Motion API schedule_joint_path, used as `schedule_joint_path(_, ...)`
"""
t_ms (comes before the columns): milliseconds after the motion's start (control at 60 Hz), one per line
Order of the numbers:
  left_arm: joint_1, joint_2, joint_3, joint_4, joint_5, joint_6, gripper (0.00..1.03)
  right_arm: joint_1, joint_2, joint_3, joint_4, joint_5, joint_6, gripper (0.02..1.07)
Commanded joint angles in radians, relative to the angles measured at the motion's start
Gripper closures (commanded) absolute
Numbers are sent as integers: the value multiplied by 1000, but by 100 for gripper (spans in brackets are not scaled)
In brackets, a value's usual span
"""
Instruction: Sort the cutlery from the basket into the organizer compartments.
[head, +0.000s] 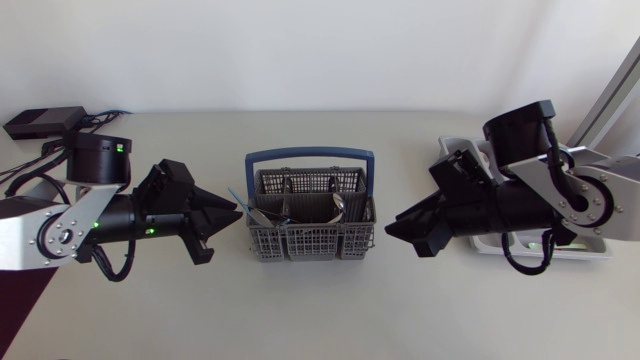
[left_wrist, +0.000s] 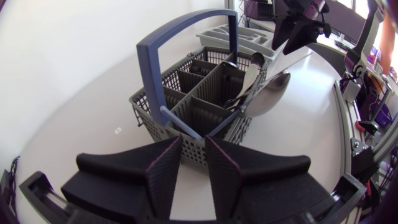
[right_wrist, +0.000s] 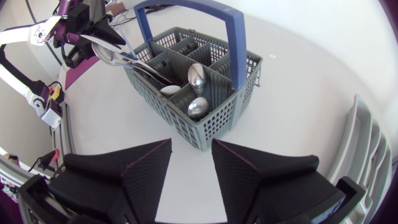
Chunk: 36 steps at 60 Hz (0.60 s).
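Head view first: the grey plastic mesh cutlery basket (head: 305, 243) with the blue hoop handle sits mid-table on the white tabletop (head: 320, 320). The shiny metal spoons (head: 338, 206) are standing in its compartments, and a couple of pieces lean out over the side facing my left arm. The left gripper (head: 228, 218) is just beside that side and the right gripper (head: 400, 236) is near the opposite side. The pale grey plastic organizer tray (head: 580, 251) is mostly hidden under the right arm. In the left wrist view, the left gripper (left_wrist: 193, 148) has its fingers spread with nothing between them. The cutlery basket (left_wrist: 155, 115) is right ahead, a big spoon bowl (left_wrist: 268, 94) hangs over its rim, and the organizer tray (left_wrist: 239, 34) is beyond. In the right wrist view, the right gripper (right_wrist: 191, 148) is also spread and holding nothing. The cutlery basket (right_wrist: 205, 127) is just ahead with the spoons (right_wrist: 197, 78) bowl-up inside, and the organizer tray (right_wrist: 364, 149) is beside the gripper.
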Motion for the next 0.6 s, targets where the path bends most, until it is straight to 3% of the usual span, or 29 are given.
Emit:
schedule_joint_path(0,-20,22,31,16,15,-26,76,4,-13,-24,3,6,19,57)
schedule_joint_path(400,-43,81,61,90,15,-94,85,-5,-28,-44,6,6,8,57)
schedule_joint_path(583,10,79,63,90,15,-95,85,-5,-28,-48,6,6,7,57)
